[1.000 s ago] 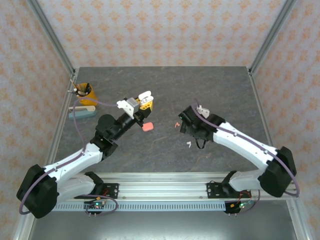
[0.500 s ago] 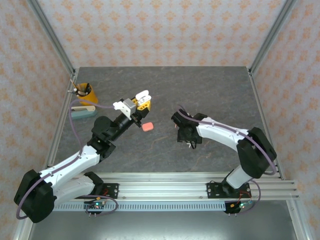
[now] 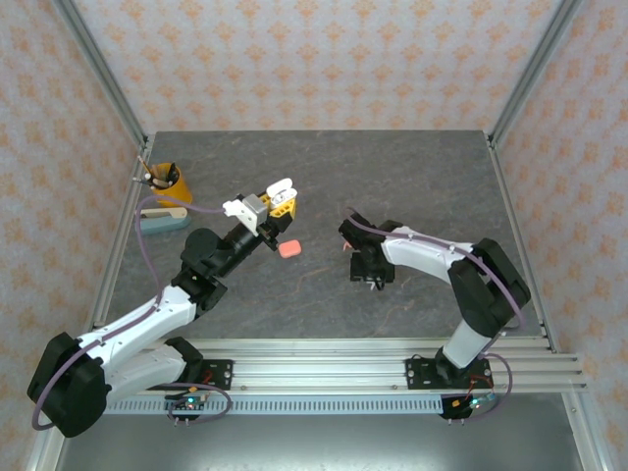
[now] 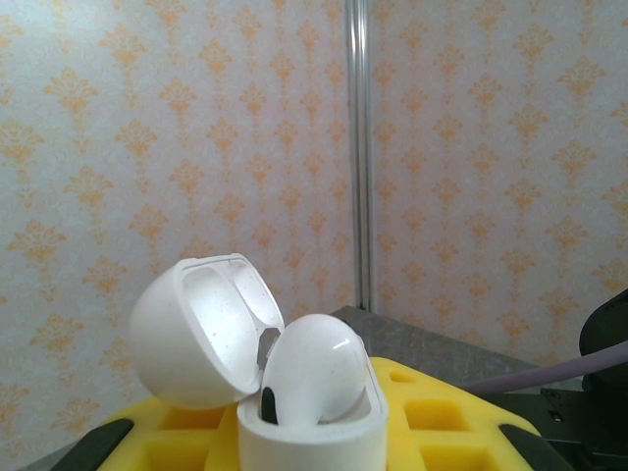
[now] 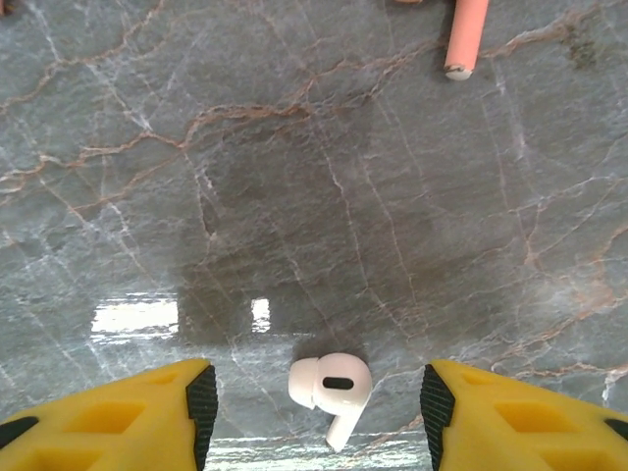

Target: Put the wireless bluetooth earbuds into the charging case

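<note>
Yellow fingers of the right hand (image 5: 316, 400) stand spread above the grey counter (image 5: 294, 196), one on each side of a white earbud (image 5: 332, 381) that lies flat between them and touches neither. The step looks like the pickup of this bud. The next move calls for a square, gentle close that does not flick it away. A coral piece (image 5: 465, 37) lies farther off. To the left, the left hand (image 3: 279, 202) pinches the white charging case (image 4: 309, 407), whose lid is open.
</note>
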Action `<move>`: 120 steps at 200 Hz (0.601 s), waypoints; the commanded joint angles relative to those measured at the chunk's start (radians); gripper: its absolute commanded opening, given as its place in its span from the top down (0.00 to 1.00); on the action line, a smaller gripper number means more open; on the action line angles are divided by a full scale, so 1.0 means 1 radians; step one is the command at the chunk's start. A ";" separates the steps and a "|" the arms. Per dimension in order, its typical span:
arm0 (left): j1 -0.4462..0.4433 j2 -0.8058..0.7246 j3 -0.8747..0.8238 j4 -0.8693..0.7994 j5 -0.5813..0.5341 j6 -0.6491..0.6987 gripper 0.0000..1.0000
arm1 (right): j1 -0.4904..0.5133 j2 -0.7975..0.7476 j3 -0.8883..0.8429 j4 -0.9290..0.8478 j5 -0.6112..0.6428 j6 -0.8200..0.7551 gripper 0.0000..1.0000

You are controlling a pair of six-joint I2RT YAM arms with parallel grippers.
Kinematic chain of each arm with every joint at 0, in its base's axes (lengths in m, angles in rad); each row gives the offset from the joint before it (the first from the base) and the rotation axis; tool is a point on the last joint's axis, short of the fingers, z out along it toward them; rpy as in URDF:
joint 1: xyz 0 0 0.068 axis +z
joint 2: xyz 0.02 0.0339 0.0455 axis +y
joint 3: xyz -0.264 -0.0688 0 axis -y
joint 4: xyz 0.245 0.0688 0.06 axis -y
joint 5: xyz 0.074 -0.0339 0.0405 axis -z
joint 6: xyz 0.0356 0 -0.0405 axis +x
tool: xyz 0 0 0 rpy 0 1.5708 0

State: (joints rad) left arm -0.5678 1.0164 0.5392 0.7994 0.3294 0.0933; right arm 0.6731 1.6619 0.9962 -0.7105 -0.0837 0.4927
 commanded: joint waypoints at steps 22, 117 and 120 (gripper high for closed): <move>-0.001 0.007 0.003 0.018 -0.013 0.019 1.00 | -0.003 0.033 -0.022 0.023 0.003 -0.010 0.46; 0.000 0.019 0.007 0.024 -0.008 0.013 1.00 | -0.020 0.000 -0.071 0.025 0.033 0.001 0.58; 0.000 0.019 0.007 0.024 -0.008 0.013 1.00 | -0.020 -0.002 -0.073 0.026 0.034 0.001 0.58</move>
State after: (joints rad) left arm -0.5682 1.0309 0.5392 0.7971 0.3294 0.0994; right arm 0.6704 1.6783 0.9611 -0.6563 -0.0944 0.4923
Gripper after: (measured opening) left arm 0.232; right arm 0.429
